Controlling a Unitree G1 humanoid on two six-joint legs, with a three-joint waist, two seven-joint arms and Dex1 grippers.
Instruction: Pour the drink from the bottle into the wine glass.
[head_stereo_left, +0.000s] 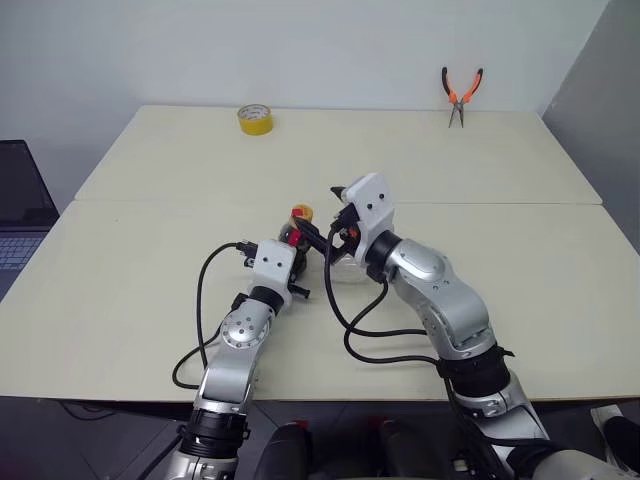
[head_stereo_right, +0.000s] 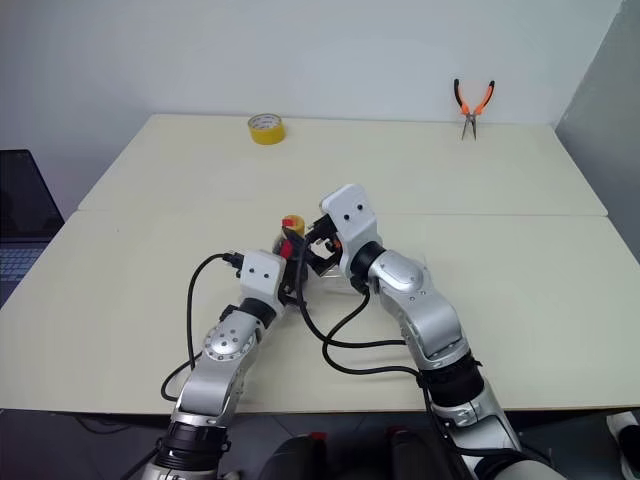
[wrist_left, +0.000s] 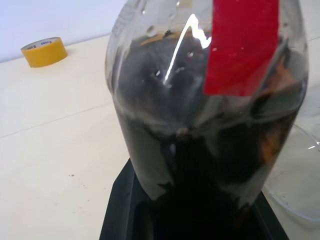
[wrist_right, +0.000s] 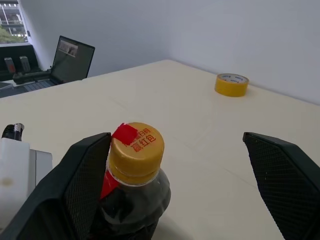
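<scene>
Dark cola-like drink fills most of the bottle, a squat clear plastic one with a red label and a yellow-orange cap still screwed on. We see it standing upright near the middle of the cream table, just ahead of our two wrists. Our left gripper is closed tight on the bottle's round body; in the left wrist view its black fingers press against the lower part of the plastic. Our right gripper is spread wide and holds nothing; in the right wrist view one black finger sits right beside the cap and neck, while the other stands well apart on the far side. Beside the bottle, on our right, we make out part of the wine glass, clear and mostly hidden behind the right arm. Farther back a roll of yellow tape lies on the table, and orange-handled pliers lean at the far edge. Off the table's left side sits an open laptop
</scene>
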